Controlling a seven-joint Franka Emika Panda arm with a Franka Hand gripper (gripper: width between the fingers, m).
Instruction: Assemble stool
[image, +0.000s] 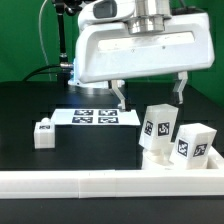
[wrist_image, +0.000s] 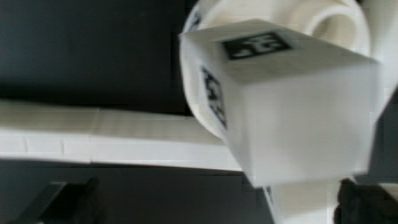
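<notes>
Two white tagged legs (image: 158, 124) (image: 193, 142) stand upright on the low white seat (image: 160, 161), which lies against the rail at the exterior view's right. A short white block (image: 43, 132) lies alone on the black table at the left. My gripper (image: 150, 93) hangs open and empty just above the two standing legs, one finger on either side of the left one. In the wrist view one leg (wrist_image: 285, 110) fills the picture, with the seat's round rim (wrist_image: 267, 18) behind it. My gripper (wrist_image: 217, 205) is open there, and the leg's end reaches down close to one dark finger (wrist_image: 370, 200).
The marker board (image: 95, 117) lies flat on the table behind the legs. A long white L-shaped rail (image: 100, 183) runs along the near edge and shows in the wrist view (wrist_image: 89, 130). A lamp stand is at the back.
</notes>
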